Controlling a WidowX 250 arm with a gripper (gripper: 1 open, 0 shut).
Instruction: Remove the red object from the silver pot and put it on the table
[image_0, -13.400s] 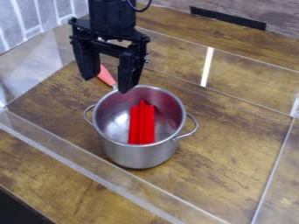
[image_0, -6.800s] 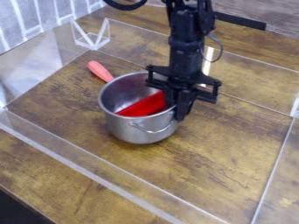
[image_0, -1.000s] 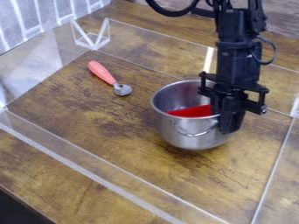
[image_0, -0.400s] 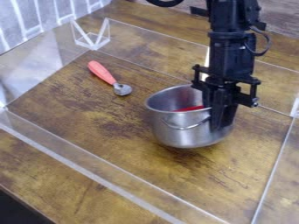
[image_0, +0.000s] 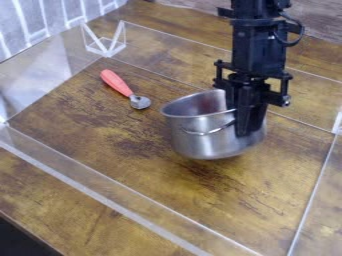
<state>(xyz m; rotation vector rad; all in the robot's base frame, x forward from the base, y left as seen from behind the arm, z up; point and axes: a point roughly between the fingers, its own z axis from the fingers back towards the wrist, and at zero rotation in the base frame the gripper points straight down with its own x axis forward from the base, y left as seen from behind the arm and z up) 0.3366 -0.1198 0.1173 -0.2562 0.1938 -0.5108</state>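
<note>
- The gripper (image_0: 249, 120) is seen pointing steeply down at the far right rim of the silver pot (image_0: 207, 135), its jaws closed tight.
- What is clamped cannot be made out for certain; the fingers appear pinched on the pot's rim or wall, not on the red object alone.
- The pot is tilted, its right side raised under the gripper and its left side low toward the table (image_0: 94, 140), which suggests the pot itself has been caught in the grip.
- The red object is barely to be made out: at most a faint reddish trace is glimpsed inside the pot by the fingers, so it is judged to be in the pot, hidden behind the gripper and the near wall.
- The removal is judged not yet done; nothing red is lying on the wood beside the pot.
- A spoon (image_0: 123, 87) with a salmon handle is left lying well apart, to the left of the pot, untouched.
- A clear wall (image_0: 80, 205) is seen edging the table.
- No brand, label or writing can be read anywhere.
</note>
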